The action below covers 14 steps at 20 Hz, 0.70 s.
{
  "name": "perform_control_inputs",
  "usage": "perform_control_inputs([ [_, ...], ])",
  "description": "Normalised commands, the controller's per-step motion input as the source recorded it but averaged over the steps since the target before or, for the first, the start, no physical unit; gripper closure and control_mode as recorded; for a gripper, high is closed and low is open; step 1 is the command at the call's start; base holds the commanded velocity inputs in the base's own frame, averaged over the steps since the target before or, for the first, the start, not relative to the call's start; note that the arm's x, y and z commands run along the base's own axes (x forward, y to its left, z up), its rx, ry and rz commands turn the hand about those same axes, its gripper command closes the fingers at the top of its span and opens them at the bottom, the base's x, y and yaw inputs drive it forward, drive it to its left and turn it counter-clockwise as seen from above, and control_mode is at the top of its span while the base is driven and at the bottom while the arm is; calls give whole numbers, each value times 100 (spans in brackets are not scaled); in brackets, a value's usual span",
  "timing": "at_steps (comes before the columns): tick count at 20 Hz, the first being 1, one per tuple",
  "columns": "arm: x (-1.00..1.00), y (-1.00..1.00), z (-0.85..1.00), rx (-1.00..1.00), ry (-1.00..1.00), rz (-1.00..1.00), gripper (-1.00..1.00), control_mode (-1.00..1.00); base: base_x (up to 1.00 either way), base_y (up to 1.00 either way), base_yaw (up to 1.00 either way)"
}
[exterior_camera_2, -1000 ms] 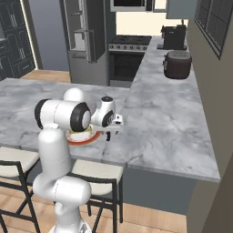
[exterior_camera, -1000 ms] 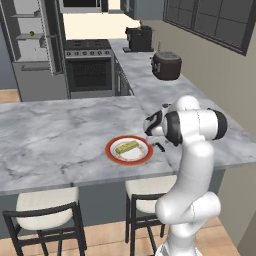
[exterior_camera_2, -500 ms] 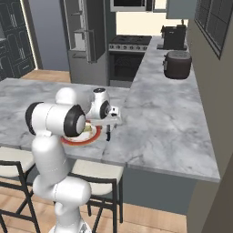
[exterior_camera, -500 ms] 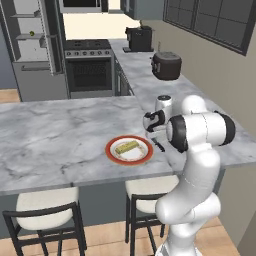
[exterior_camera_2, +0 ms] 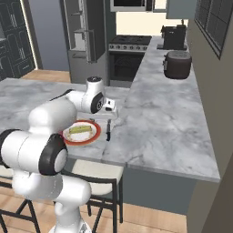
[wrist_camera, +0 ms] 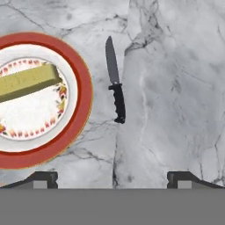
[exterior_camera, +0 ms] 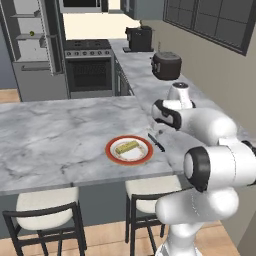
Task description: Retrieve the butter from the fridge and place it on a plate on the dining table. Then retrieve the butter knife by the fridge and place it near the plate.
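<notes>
The gripper (wrist_camera: 112,178) is released: its two dark fingertips (wrist_camera: 41,178) stand far apart at the bottom of the hand view and nothing is between them. It hangs above the surface (exterior_camera: 60,135), a marble dining table with grey veins, and it does not touch anything.

The plate (exterior_camera: 129,149) lies near the front edge of the surface, white with a broad red-orange rim. The butter (exterior_camera: 126,147) rests on it, a pale yellow-tan stick that lies a little diagonal across the middle. The butter knife (wrist_camera: 115,85) lies flat on the marble just beside the plate, on its right side in the left base view, apart from the rim. In the hand view its dark handle is toward the gripper and its thin blade is away from it. The space between the gripper and the knife is free.

Two stools (exterior_camera: 45,212) with pale cushions and dark frames stand under the front edge of the surface. At the right, the marble joins a long counter (exterior_camera_2: 168,100) that runs to the back wall. On this counter stand a dark round cooker (exterior_camera_2: 177,64) and, further back, a dark coffee machine (exterior_camera_2: 173,37). A stove (exterior_camera: 89,65) with an oven door is at the back, and the fridge (exterior_camera: 30,50) stands left of it, with light shelves visible. A small yellow-green item (exterior_camera: 32,34) sits on one shelf.
</notes>
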Motion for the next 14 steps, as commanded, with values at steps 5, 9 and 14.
perform_control_inputs([
  [5,-91,34,66,0,0,0,-100,-100,0,0,0],
  [9,-79,24,42,0,3,-1,-100,-100,0,0,0],
  [14,-65,7,0,0,-3,-1,-100,-100,0,0,0],
])
